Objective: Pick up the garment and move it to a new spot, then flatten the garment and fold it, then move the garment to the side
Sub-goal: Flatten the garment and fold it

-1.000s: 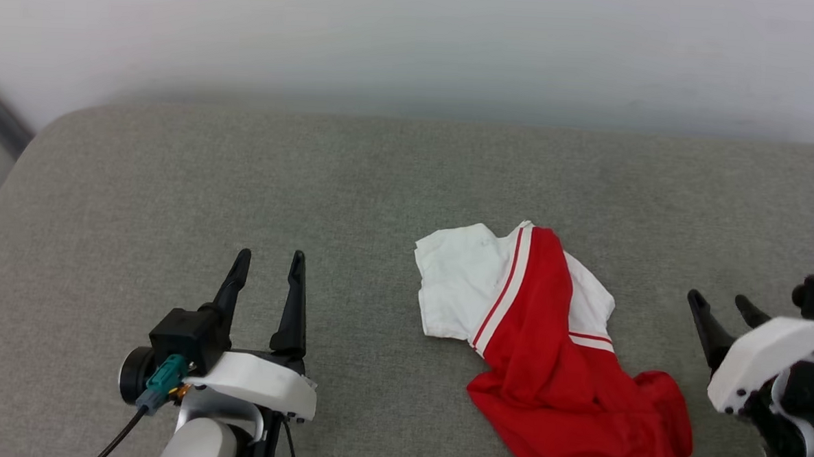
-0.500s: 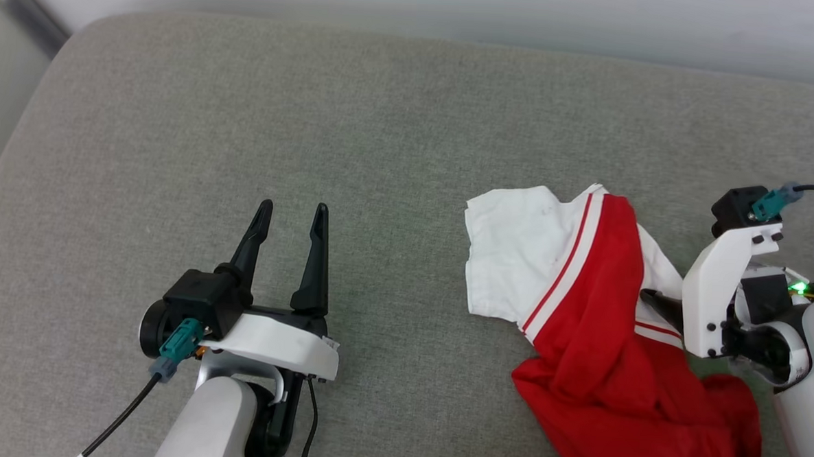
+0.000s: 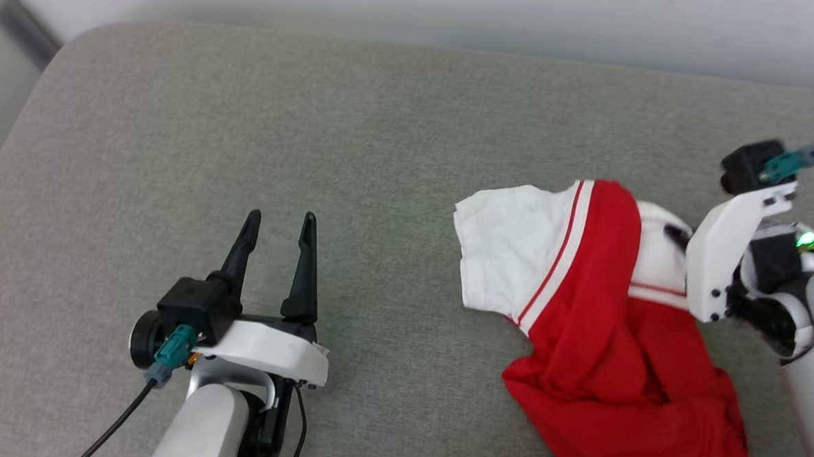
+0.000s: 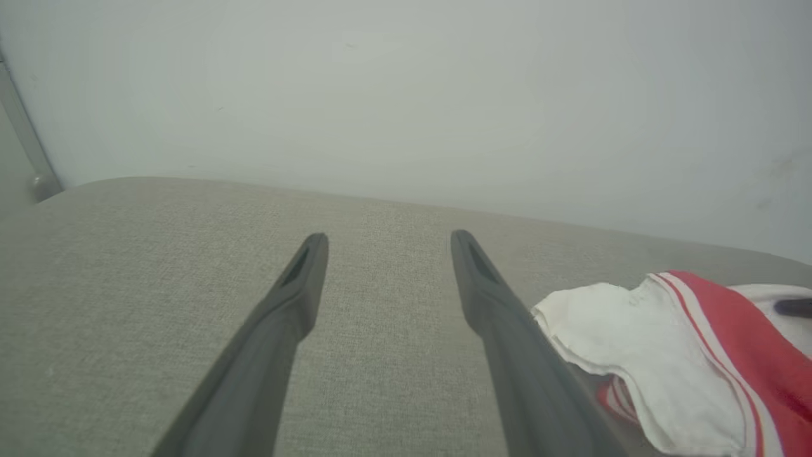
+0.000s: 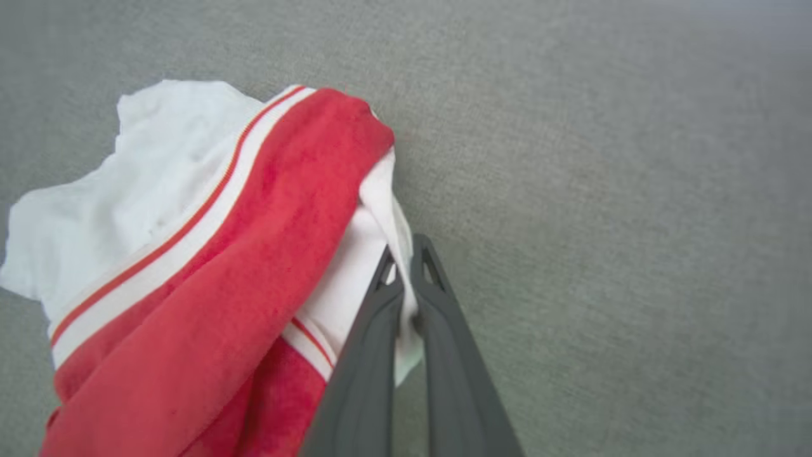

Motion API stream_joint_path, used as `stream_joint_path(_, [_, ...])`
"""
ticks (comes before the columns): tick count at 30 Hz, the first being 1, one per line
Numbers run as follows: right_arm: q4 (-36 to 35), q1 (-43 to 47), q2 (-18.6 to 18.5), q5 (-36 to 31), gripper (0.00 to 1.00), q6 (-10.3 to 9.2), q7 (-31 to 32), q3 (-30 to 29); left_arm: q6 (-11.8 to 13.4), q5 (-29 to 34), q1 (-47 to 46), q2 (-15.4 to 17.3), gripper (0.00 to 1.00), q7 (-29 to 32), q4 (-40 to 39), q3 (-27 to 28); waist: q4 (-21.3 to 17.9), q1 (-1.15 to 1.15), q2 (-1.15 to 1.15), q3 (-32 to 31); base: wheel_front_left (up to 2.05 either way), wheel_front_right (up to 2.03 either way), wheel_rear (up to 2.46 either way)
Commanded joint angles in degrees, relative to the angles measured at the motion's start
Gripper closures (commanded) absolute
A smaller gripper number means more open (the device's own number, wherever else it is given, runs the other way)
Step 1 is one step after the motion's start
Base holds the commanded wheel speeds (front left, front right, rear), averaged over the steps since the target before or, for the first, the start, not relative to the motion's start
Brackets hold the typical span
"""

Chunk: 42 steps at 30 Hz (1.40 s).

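Grip made: right gripper [image 5: 406, 260], agape a second ago, now pinches the garment [image 5: 266, 209] by its white sleeve, cloth heaped just left of it; lifting can begin. Left gripper [image 3: 278, 226] gapes empty.

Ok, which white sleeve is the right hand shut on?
The narrower sleeve tucked behind the garment's red fold, pinched in the right hand; the broad spread sleeve nearer the left hand lies free.
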Motion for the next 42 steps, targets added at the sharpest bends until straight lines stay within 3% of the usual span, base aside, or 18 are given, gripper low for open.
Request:
stream_joint_path(1, [-1.25, -0.46, -0.60, -1.12, 1.00, -0.02, -1.26, -0.93, 0.32, 0.30, 0.70, 0.45, 0.00, -0.37, -0.17, 0.28, -1.74, -0.01, 0.00, -1.63, 0.00, 0.00, 0.00])
stream_joint_path(6, [-4.47, 5.25, -0.44, -2.43, 1.00, -0.02, -2.92, -9.12, 0.71, 0.16, 2.06, 1.10, 0.00, 0.00, -0.64, 0.37, -3.96, -0.01, 0.00, -3.66, 0.00, 0.00, 0.00])
stream_joint_path(14, [-3.70, 21.36, 7.21, -4.65, 1.00, -0.02, -3.18, -24.49, 1.29, -0.42, 3.60, 1.40, 0.00, 1.15, -1.33, 0.07, -5.58, -0.01, 0.00, -4.92, 0.00, 0.00, 0.00])
stream_joint_path(15, [-3.39, 22.44, 8.05, -5.22, 0.95, -0.02, -4.07, -25.32, 1.37, -0.37, 3.69, 1.46, 0.00, 1.25, -1.47, 0.02, -5.65, -0.01, 0.00, -4.91, 0.00, 0.00, 0.00])
stream_joint_path(16, [-2.88, 23.59, 8.86, -5.67, 0.65, -0.02, -5.12, -25.93, 1.42, -0.41, 3.88, 1.55, 0.00, 1.44, -1.49, 0.01, -5.74, -0.01, 0.00, -4.99, 0.00, 0.00, 0.00])
stream_joint_path(17, [-2.65, 24.66, 9.84, -5.89, 0.07, -0.02, -6.76, -26.30, 1.49, -0.44, 4.14, 1.67, 0.00, 1.54, -1.51, 0.01, -5.85, -0.01, 0.00, -5.14, 0.00, 0.00, 0.00])
stream_joint_path(18, [-4.79, 26.93, 12.91, -8.65, 0.00, -0.03, -21.68, -28.32, 1.88, -0.89, 5.57, 2.30, 0.00, 1.96, -1.00, 0.24, -6.25, -0.01, 0.00, -6.97, 0.00, 0.00, 0.00])
stream_joint_path(25, [-8.89, 28.76, 14.46, -12.99, 0.00, -0.03, -36.30, -26.88, 2.54, -1.69, 7.83, 3.18, 0.00, 2.71, -1.05, 0.80, -7.21, -0.01, 0.00, -9.72, 0.00, 0.00, 0.00])
stream_joint_path(30, [-12.42, 30.19, 14.60, -14.72, 0.00, -0.02, -40.72, -23.74, 2.92, -1.92, 9.13, 3.61, 0.00, 3.45, -0.89, 0.71, -7.62, -0.01, 0.00, -11.72, 0.00, 0.00, 0.00])
stream_joint_path(42, [-24.11, 36.59, 15.17, -15.93, 0.00, -0.03, -40.24, -15.94, 3.84, -2.24, 11.79, 5.04, 0.00, 6.81, -0.12, 0.13, -10.43, -0.01, 0.00, -15.40, 0.00, 0.00, 0.00])
